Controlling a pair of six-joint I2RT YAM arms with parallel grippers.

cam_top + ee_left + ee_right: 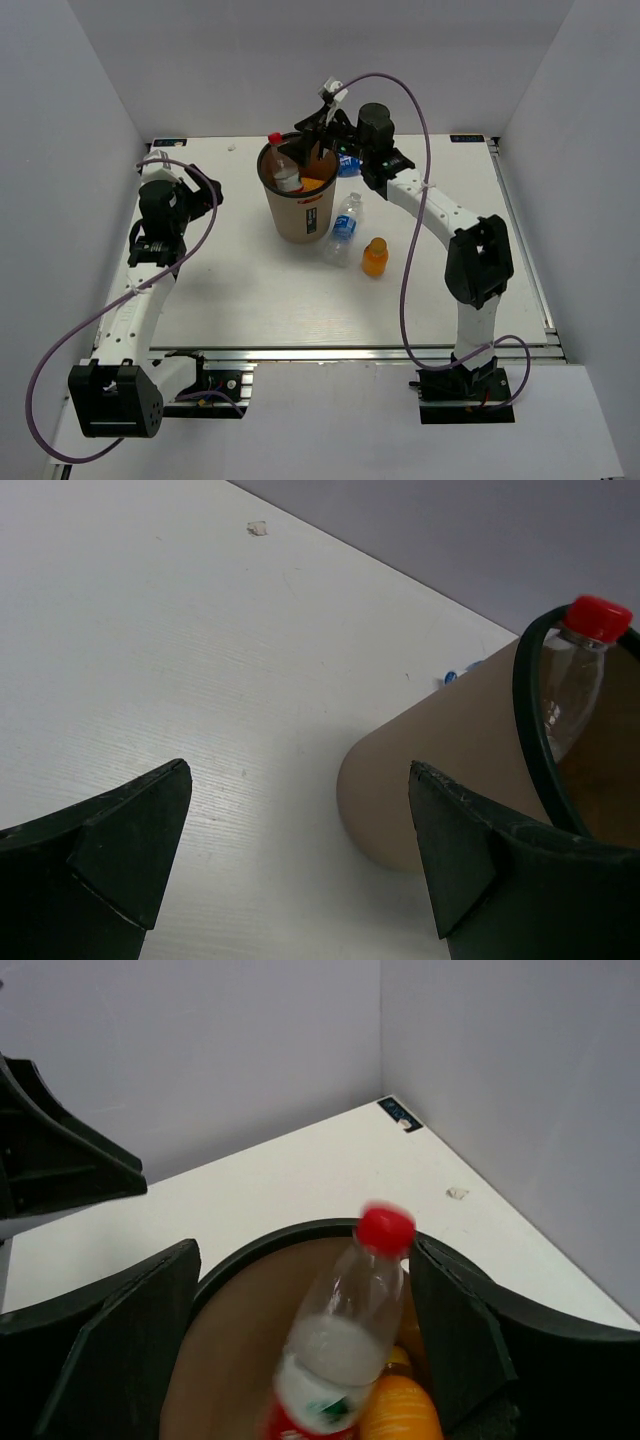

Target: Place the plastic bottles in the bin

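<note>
At upper centre of the overhead view, the bin (pixel 300 222) held two bottles: the red-capped bottle (pixel 284 165) and an orange bottle (pixel 316 185). Three were outside, to its right: a blue-labelled bottle (pixel 343 228) just beside its wall, a further blue-labelled bottle (pixel 348 165) behind, and a second orange bottle (pixel 375 258). The right gripper (pixel 302 1250) hung over the rim, fingers spread, gripping nothing. The left gripper (pixel 298 770), likewise spread, hung near the left edge of the table (pixel 250 290).

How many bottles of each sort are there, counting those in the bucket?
Clear bottles with blue labels: 2, one beside the bin, one behind it
Red-capped clear bottle: 1, in the bin
Orange bottles: 2, one inside, one on the table
Total: 5
</note>
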